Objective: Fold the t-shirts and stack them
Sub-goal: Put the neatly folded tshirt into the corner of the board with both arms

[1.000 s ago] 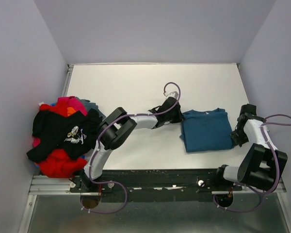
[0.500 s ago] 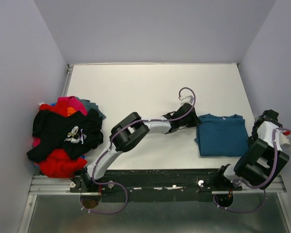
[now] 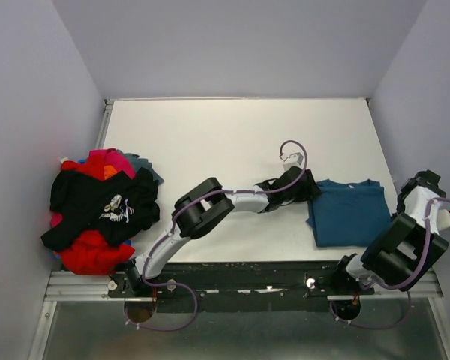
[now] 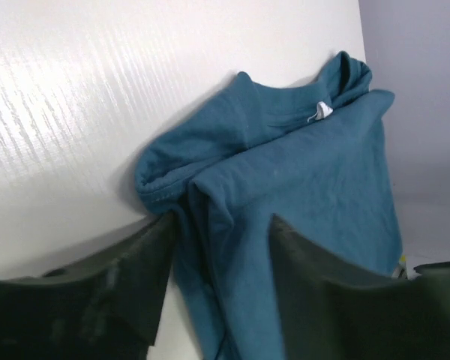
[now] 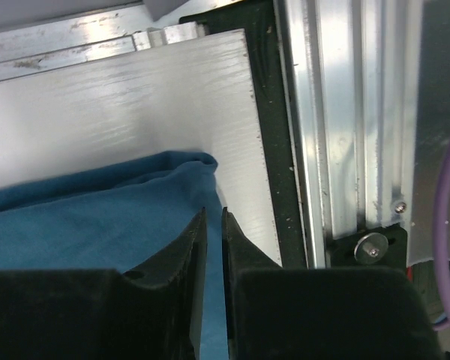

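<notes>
Teal t-shirt [image 3: 349, 212] on white table [image 3: 210, 135], right pincer [image 5: 212, 225] clenched on its edge, left pincer [image 4: 217, 247] released astride it.

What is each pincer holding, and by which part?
The right pincer is shut on the teal shirt, pinching its right edge. The left pincer is open, straddling the shirt's left edge without clamping it.
</notes>
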`<state>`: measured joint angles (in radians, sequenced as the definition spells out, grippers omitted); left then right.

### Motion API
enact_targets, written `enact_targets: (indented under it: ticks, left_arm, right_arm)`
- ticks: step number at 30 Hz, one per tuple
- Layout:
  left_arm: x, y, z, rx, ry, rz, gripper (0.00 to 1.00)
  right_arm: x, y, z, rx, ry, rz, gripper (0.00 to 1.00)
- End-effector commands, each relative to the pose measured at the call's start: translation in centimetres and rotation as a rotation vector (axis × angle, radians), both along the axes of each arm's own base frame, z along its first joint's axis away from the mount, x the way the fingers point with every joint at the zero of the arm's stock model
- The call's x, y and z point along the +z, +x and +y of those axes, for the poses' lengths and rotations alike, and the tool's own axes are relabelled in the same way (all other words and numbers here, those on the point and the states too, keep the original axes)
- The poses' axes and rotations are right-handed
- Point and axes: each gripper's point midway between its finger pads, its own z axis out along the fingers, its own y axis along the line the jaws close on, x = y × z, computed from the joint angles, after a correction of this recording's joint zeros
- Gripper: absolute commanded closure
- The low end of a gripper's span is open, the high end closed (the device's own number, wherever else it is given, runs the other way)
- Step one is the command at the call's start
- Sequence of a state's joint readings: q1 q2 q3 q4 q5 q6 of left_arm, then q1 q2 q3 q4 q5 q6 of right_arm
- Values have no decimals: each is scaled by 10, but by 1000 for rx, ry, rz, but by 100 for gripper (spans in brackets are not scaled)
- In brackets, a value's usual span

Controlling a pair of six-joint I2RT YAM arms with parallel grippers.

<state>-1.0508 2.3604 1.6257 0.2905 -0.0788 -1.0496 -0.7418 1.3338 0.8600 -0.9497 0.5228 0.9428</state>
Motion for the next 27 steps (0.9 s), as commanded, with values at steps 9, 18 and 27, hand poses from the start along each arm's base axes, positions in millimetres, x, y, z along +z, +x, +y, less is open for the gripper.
enact_targets:
  ticks: [9, 18, 27]
  left_arm:
    - [44, 37, 31, 52, 72, -145, 27]
    - [75, 17, 11, -61, 7, -183, 76]
    - [29, -1, -33, -220, -16, -98, 100]
  right_arm:
    - [47, 26, -3, 125, -134, -266, 91]
    - [12, 21, 8, 77, -71, -253, 99]
    - [-32, 23, 12, 4, 98, -119, 99]
